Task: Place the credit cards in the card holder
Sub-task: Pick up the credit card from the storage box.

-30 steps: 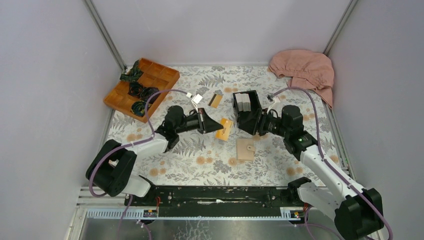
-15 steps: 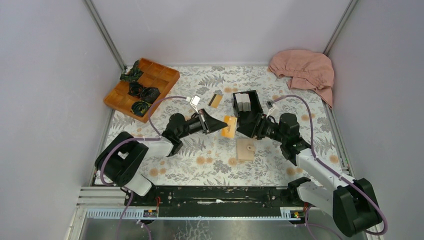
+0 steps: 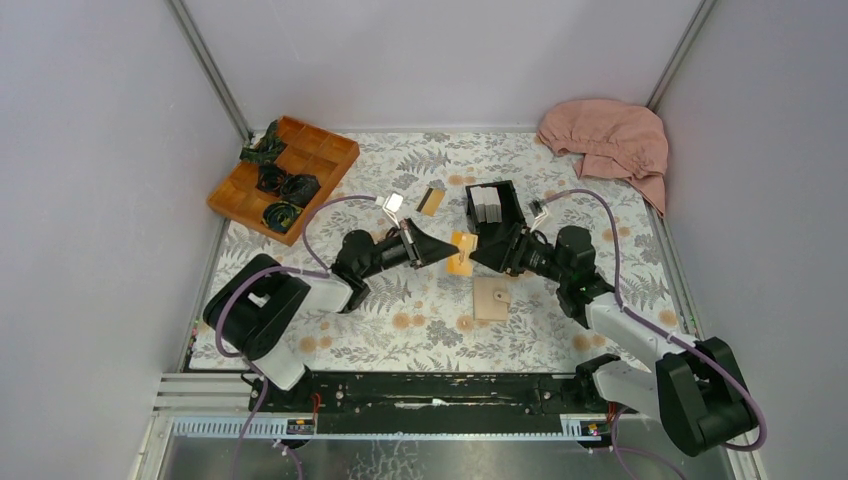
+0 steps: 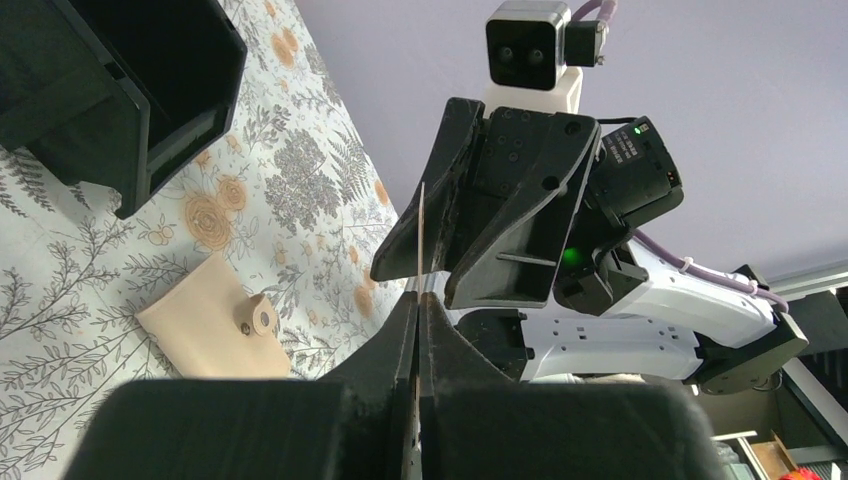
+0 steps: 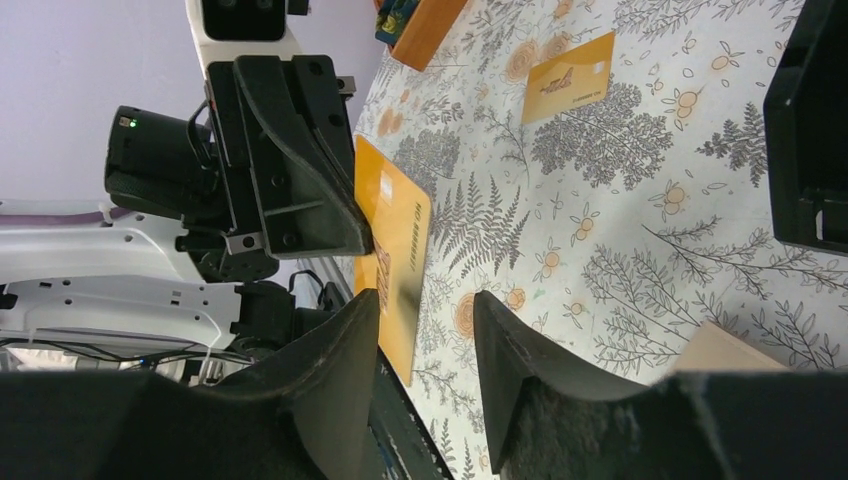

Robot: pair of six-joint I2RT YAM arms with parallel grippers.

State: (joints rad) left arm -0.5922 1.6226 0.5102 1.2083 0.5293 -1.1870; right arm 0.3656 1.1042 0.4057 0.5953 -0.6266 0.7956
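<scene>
Top external view: the left gripper [image 3: 447, 251] is shut tight on one orange card [image 3: 460, 255] and holds it up off the table [image 3: 400, 310]. The right gripper [image 3: 486, 250] faces it from the other side of the card, with its fingers apart. The wallet [image 3: 490, 298] lies closed on the table, a little nearer than both grippers and below the card. A second card [image 3: 431, 201] lies flat on the table beyond the left gripper. A black box [image 3: 493, 208] stands just behind the right gripper. An orange tray [image 3: 283, 172] is far off past the left gripper, and a pink cloth [image 3: 608, 138] is far off past the right gripper.

Left wrist view: the left gripper [image 4: 418, 330] pinches the card [image 4: 420, 240], which shows only as a thin line sticking straight out. The right gripper [image 4: 455, 235] is right at the far end of the card. The wallet [image 4: 205, 315] lies down on the table to one side.

Right wrist view: the right gripper [image 5: 425, 350] is partly open. The card [image 5: 395, 240] reaches into the gap, close to one finger. I cannot tell if they touch. The left gripper [image 5: 350, 235] holds the far part of the card. The second card [image 5: 572, 78] lies farther out on the table.
</scene>
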